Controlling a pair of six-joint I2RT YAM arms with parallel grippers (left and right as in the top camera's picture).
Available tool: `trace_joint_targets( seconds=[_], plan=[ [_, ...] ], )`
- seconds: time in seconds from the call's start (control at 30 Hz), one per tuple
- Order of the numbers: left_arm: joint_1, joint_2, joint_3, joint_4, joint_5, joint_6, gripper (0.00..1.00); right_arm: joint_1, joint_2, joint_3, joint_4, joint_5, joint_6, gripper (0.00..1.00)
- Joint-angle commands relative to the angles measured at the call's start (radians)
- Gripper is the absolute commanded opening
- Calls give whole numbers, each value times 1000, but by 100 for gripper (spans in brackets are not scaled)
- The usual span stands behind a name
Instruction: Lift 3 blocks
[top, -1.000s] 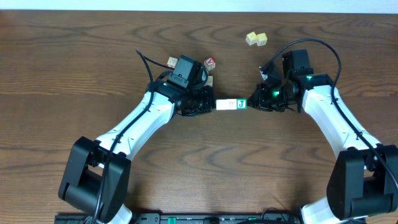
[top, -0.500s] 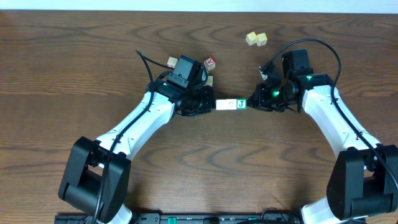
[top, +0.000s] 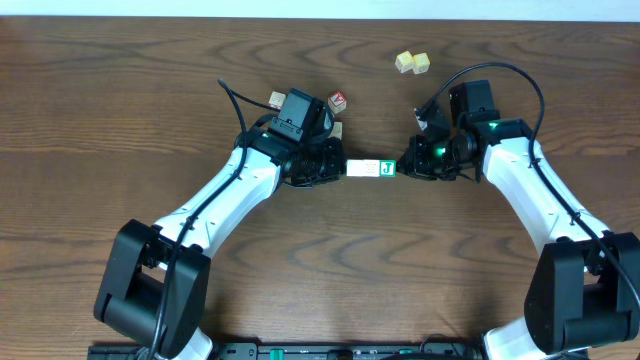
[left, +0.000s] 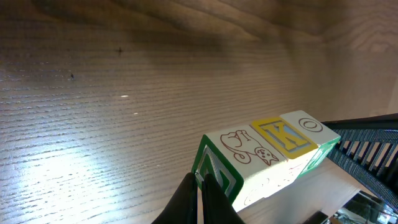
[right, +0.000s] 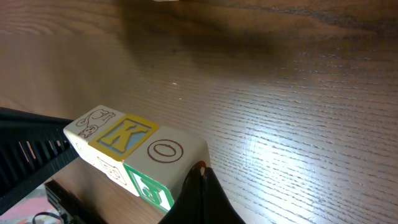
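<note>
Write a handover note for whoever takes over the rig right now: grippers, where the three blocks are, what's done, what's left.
Left gripper: shut, its tips pressed against the green end face of the drawing block.
Right gripper: shut, its tips pressed against the end of the O block.
Blocks: the drawing block, K block and O block sit end to end in one row, squeezed between the two grippers. The wrist views suggest the row hangs clear of the table.
Done: row clamped and apparently lifted.
Left: probably only holding even pressure from both sides. The red-faced cube and two pale yellow cubes lie apart on the table.
</note>
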Motion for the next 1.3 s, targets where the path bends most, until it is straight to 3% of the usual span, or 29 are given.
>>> trace_joint_targets(
  seconds=[0.0,1.27],
  plan=[
    [-34,-20,12,27,119,2,7,64,-18,29,8,-199,14,1],
    [-34,-7,12,28,97,-5,7,64,-12,29,24,-171,21,1]
  ],
)
